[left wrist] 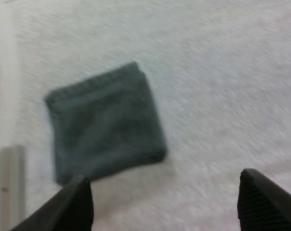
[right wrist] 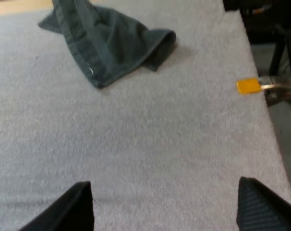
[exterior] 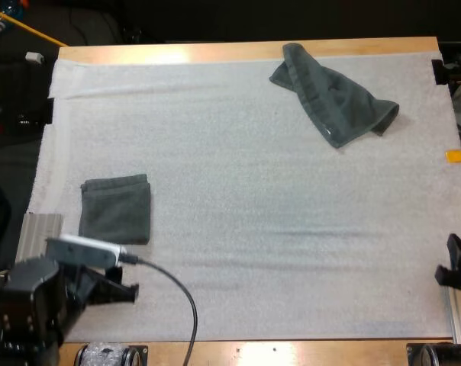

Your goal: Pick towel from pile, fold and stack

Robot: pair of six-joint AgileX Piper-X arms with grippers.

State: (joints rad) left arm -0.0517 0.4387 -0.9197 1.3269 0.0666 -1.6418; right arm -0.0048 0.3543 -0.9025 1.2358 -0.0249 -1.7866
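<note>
Hovering over the near left corner of the white mat point(exterior: 238, 198), the left gripper point(left wrist: 170, 204) has its two black fingers point(left wrist: 73, 207) spread wide. They pinch nothing and there is bare mat beneath the gap.

Folded towel point(exterior: 116, 209): dark grey-green, a neat near-square, lying flat on the mat just beyond the left gripper's fingertips. Neither finger touches it. One edge shows a ribbed hem. It sits near the mat's left side, and a ribbed metal rail point(exterior: 38, 235) lies just beside its near left corner, at the mat's edge. I cannot tell whether this is one folded towel or several stacked.

Right gripper point(right wrist: 165, 207): fingers likewise spread apart and clear of any thing, with bare mat between them. In the high view it sits at the near right edge of the mat, well apart from both towels.

Crumpled towel point(exterior: 333, 97): same dark grey-green, at the far right of the mat. Its far end reaches onto the strip of wooden table point(exterior: 177, 52) along the far side. It is bunched into a loose, elongated heap, with a fold curling over at its right end and a hemmed edge along its near side. It lies well ahead of the right gripper, with open mat between.

Both towels rest on the mat, well apart from each other: folded near left, crumpled far right.
</note>
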